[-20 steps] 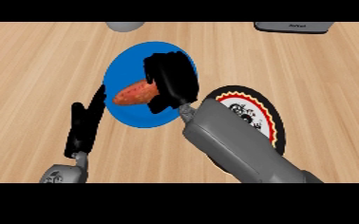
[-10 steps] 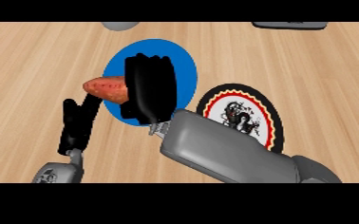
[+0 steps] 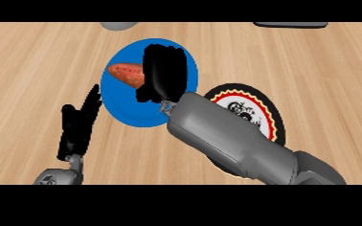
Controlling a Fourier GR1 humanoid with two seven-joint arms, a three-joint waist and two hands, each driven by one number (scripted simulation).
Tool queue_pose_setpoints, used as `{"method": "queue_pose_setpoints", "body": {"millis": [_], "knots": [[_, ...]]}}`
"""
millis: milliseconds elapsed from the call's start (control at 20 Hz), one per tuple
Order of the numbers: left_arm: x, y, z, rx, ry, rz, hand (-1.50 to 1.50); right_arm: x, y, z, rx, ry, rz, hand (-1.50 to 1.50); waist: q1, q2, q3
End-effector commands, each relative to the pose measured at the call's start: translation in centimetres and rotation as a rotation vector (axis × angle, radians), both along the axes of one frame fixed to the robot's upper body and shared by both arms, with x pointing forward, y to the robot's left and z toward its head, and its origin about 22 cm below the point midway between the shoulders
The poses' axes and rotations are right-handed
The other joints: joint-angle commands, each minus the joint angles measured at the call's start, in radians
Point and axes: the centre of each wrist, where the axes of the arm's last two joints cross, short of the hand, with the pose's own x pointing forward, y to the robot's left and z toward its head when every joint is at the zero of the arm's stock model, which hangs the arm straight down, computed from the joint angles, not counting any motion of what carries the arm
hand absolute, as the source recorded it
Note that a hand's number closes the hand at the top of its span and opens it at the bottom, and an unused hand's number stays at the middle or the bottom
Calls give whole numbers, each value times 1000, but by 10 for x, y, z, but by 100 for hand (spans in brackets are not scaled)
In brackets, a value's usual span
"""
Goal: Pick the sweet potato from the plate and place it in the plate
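Left hand rested at near left, fingers straight and released. Patterned plate lay near right on the wooden surface. Farther, right hand grasped the sweet potato over the blue plate.

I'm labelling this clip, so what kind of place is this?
Probably a kitchen counter: a wooden top with a blue plate holding a sweet potato, and a patterned plate beside it. The right hand is over the blue plate.

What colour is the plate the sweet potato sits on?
Plain bright blue plate, clearest in the head view.
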Motion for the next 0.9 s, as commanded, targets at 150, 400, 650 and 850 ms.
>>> {"method": "queue_pose_setpoints", "body": {"millis": [150,400,650,850], "knots": [[-16,-6,-6,-5,10,-2,0,27,-27,-37,-10,234,-29,150,6,3,1],[1,17,3,-5,0,1,0,33,-44,-64,-26,445,29,150,9,7,0],[-9,-3,-5,-5,5,-6,0,42,-54,-69,-16,510,121,-150,-8,0,1],[-8,17,-7,8,1,30,0,38,-58,-63,96,399,259,-150,-23,-3,1]]}}
